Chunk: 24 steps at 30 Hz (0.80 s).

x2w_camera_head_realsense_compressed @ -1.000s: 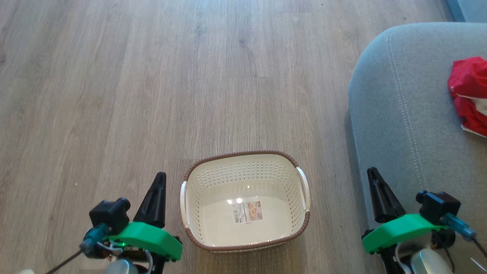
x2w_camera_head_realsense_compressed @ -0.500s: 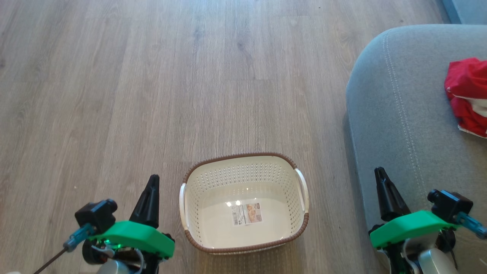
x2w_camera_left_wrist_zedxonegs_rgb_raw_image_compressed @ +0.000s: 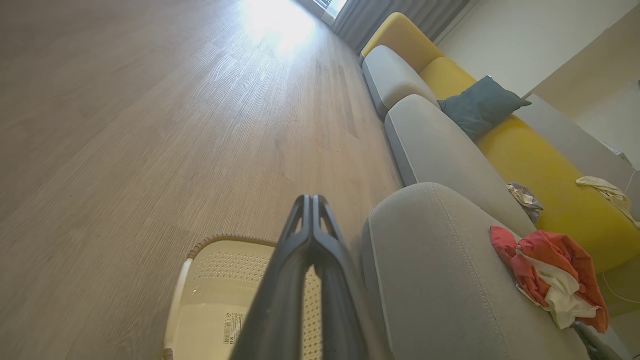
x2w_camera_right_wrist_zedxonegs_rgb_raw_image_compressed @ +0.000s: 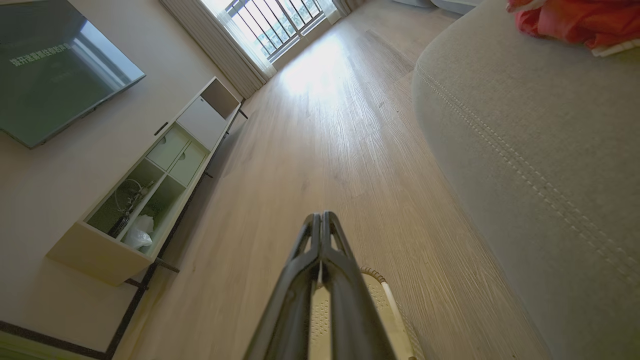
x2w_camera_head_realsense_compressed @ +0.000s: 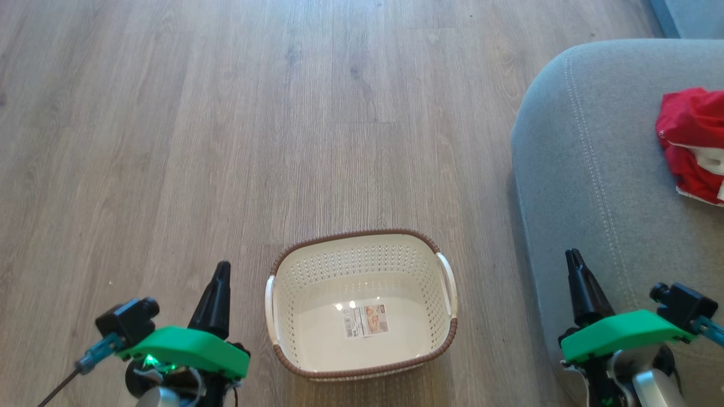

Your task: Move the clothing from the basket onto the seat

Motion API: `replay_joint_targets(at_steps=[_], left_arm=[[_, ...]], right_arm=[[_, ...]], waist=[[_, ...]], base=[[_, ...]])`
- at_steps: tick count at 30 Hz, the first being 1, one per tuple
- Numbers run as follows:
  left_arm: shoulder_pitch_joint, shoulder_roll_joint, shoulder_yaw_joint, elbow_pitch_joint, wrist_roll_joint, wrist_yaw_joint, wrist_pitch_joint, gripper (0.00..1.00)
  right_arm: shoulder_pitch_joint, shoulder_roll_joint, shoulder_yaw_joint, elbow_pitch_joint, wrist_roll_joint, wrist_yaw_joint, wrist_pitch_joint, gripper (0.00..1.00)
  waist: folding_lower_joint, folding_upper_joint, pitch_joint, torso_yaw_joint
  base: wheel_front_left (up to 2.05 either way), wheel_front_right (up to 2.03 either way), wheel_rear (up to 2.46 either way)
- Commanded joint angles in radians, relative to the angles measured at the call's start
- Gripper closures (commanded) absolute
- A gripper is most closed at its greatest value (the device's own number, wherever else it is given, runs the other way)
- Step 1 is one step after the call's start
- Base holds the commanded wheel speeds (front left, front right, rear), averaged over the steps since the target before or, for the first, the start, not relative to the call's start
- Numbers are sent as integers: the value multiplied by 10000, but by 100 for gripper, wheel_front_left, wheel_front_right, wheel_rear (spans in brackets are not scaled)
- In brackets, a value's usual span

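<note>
The clothing is seen heaped on the seat, well in from its front edge, so the task is judged done. The basket is found bare on the floor, flanked by 2 empty grippers. The left gripper and right gripper are each shut.

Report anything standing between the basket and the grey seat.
Nothing visible does: bare wooden floor separates the cream perforated plastic basket from the grey fabric seat cushion. The basket is empty; the red-and-white clothing lies on the seat.

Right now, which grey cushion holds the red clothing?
The nearest cushion, beside the basket, under the clothing; the middle cushion and far cushion hold nothing red.
</note>
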Motion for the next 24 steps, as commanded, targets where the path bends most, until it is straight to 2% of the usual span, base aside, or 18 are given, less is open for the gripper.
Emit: replay_joint_targets(at_steps=[1,24], left_arm=[[-515,122,278,-262,-342,-69,54,100],[-592,165,763,-118,-2724,-335,653,100]], right_arm=[[-426,12,-49,-320,346,-1,83,100],[-516,72,-388,-323,2615,-1,702,100]], waist=[[0,0,-13,-8],[0,0,-167,-103]], base=[[0,0,0],[0,0,0]])
